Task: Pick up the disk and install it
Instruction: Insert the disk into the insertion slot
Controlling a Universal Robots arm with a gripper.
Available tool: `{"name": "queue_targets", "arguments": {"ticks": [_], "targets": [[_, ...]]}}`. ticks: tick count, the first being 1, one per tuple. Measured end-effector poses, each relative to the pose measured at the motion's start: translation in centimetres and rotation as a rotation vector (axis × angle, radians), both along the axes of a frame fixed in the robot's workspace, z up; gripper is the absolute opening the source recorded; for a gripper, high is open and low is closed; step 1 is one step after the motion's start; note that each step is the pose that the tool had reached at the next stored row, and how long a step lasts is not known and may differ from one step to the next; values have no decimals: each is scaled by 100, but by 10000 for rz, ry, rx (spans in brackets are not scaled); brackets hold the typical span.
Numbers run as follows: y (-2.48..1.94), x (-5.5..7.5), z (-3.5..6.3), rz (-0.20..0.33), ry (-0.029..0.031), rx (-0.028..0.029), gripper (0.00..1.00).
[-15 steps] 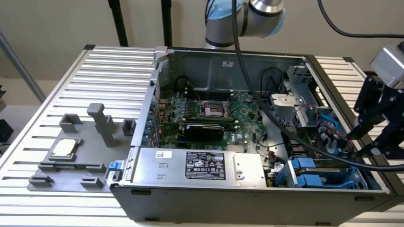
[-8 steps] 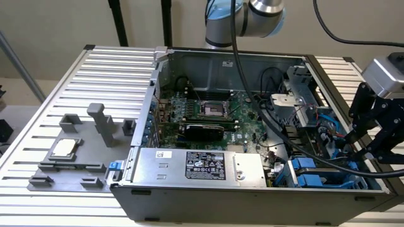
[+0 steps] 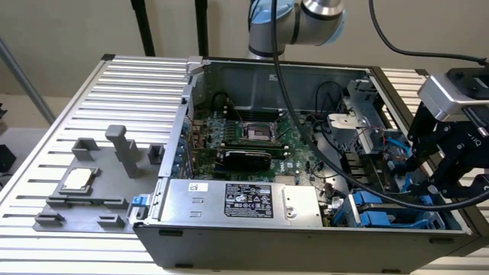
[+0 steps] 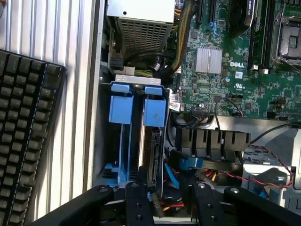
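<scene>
Open computer case (image 3: 290, 252) on a slatted table (image 3: 145, 74); silver chip (image 3: 78, 179) on grey fixtures (image 3: 86, 201); black keyboard (image 4: 23, 141) alongside.

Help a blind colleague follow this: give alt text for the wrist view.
An open gripper hangs over a computer's drive bay, where a disk stands on edge in its blue carrier beside a second blue carrier. A green circuit board lies to one side, a black keyboard to the other.
</scene>
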State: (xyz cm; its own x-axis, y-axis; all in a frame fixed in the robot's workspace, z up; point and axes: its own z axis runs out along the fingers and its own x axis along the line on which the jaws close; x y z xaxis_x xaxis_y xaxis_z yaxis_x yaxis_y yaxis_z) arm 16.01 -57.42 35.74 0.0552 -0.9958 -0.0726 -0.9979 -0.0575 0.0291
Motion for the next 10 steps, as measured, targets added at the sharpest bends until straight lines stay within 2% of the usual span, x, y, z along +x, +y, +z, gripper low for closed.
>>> {"name": "queue_targets", "arguments": {"ticks": [3,4,5,6,8,10], "targets": [[77,-2,-16,22,0,1,53],[84,-5,-21,34,1,0,53],[84,-11,-25,50,1,2,60],[84,-17,-28,64,1,4,60],[63,-19,-25,71,2,-3,60],[-11,-19,-27,69,13,2,60]]}}
